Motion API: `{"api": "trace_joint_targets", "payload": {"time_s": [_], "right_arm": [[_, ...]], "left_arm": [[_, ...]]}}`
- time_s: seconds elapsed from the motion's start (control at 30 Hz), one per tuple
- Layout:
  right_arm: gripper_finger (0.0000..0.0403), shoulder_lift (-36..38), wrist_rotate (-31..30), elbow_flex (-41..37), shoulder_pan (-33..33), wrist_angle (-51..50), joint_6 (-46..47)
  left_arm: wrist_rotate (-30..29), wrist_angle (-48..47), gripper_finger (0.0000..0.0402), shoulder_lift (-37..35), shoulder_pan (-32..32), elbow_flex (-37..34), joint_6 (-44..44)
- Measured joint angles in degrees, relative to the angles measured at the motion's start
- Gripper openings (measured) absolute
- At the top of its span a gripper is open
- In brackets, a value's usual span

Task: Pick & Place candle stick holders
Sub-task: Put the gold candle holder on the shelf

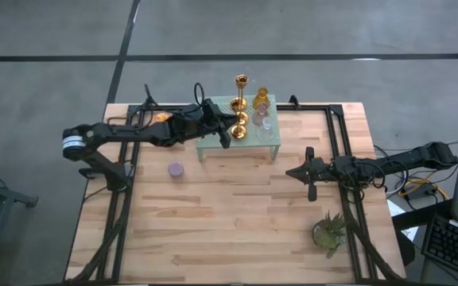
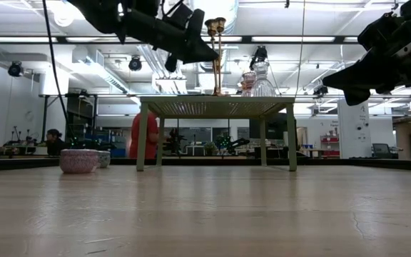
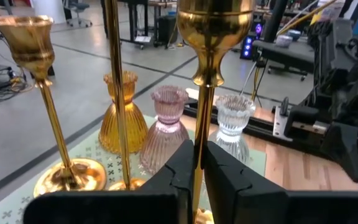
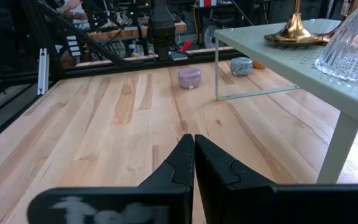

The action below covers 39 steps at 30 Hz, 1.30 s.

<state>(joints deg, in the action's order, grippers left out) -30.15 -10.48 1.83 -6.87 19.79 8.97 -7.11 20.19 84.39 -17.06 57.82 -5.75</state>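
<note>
A pale green mesh rack (image 1: 270, 140) stands at the table's far middle. On it are gold stemmed candle stick holders (image 3: 27, 37) and amber (image 3: 120, 118), pink (image 3: 168, 127) and clear (image 3: 234, 121) glass ones. My left gripper (image 3: 197, 171), reaching over the rack from the left, is shut on one gold holder (image 3: 215, 25). A purple cup (image 1: 176, 168) rests on the table left of the rack, and an orange one (image 1: 161, 117) lies under my left arm. My right gripper (image 1: 308, 176) hangs shut over the table's right side, touching nothing. My left gripper pinches the gold holder's thin stem (image 3: 199, 134), well below its cup, between its two fingers (image 3: 182, 168). The fingers come in about level from the table's left and lie across the stem. The holder stands upright. Its base rests on the rack.
A small green potted plant (image 1: 328, 230) stands near the table's front right. Black frame rails (image 1: 342, 143) run along both sides of the table. A second small cup (image 4: 242, 66) sits beside the rack's leg. Bare wood lies in front of the rack.
</note>
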Motion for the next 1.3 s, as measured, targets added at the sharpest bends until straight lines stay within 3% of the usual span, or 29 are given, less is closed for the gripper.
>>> {"api": "trace_joint_targets", "payload": {"time_s": [0.43, 0.73, 1.3], "right_arm": [[0.0009, 0.0, 0.0, 0.0, 0.0, 0.0, 0.0], [0.0009, 0.0, 0.0, 0.0, 0.0, 0.0, 0.0], [0.0009, 0.0, 0.0, 0.0, 0.0, 0.0, 0.0]], "left_arm": [[0.1, 2.3, 0.0029, 1.6, -0.1, 0.0, -0.4], [3.6, 1.9, 0.0030, 1.7, -0.1, 0.0, -0.3], [2.0, 1.6, 0.0030, 1.7, 0.0, 0.0, 2.2]]}}
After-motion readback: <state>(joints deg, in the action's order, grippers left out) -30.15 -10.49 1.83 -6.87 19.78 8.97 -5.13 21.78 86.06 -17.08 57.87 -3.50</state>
